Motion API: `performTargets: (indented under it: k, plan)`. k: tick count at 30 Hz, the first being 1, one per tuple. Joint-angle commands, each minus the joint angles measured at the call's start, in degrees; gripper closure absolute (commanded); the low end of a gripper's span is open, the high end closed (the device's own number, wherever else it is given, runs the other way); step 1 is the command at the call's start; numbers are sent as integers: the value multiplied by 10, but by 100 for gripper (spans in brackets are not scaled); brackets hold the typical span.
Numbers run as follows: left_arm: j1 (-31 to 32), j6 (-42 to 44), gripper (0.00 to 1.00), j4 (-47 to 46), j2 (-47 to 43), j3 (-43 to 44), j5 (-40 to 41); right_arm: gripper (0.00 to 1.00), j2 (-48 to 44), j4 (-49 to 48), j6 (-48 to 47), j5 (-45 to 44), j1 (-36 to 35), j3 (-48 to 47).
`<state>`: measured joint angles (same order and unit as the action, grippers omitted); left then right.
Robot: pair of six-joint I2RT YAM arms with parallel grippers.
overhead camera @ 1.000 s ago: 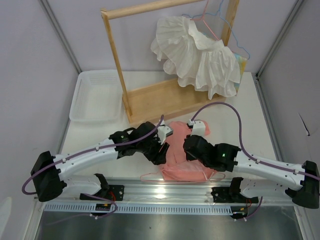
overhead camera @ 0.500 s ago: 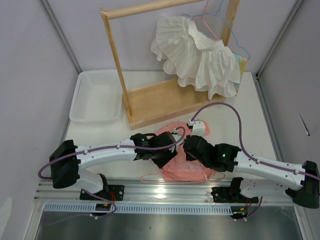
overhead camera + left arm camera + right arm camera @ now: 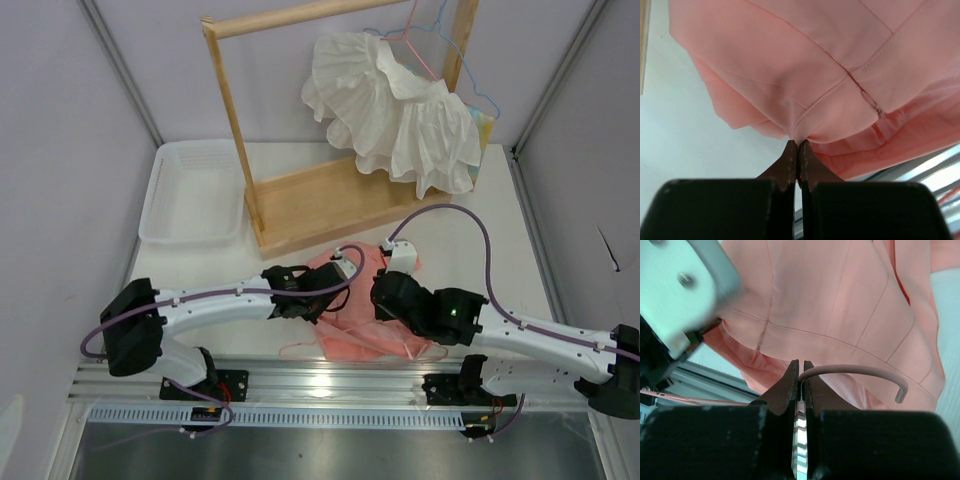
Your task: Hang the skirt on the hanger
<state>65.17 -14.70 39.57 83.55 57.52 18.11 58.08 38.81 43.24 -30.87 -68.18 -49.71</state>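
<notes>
Left tool (image 3: pixel 798 146): closed, pinching edge of salmon-pink cloth skirt (image 3: pixel 815 55)
Right tool (image 3: pixel 801 372): closed on hook of thin pale-pink wire hanger (image 3: pixel 850 369)

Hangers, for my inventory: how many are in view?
3: pink hanger and light-blue hanger hooked on the wooden rack; pale-pink hanger held above the skirt. More may be hidden.
</notes>
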Motion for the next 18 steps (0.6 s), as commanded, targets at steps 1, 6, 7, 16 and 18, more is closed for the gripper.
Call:
performTargets:
  k: [1, 6, 7, 16, 18]
  plan:
    - [-35, -62, 100, -8, -51, -35, 33, 100, -14, 21, 20, -44, 1, -8]
    - [-92, -157, 100, -50, -132, -130, 12, 100, -9, 34, 36, -60, 22, -11]
    - [-101, -169, 100, -76, -167, -144, 1, 100, -7, 40, 41, -63, 35, -12]
    - [-114, -282, 100, -203, -292, -296, -52, 100, -5, 42, 50, -101, 46, -19]
    - [-114, -300, 100, -233, -313, -314, -60, 100, 0, 58, 57, -121, 47, -32]
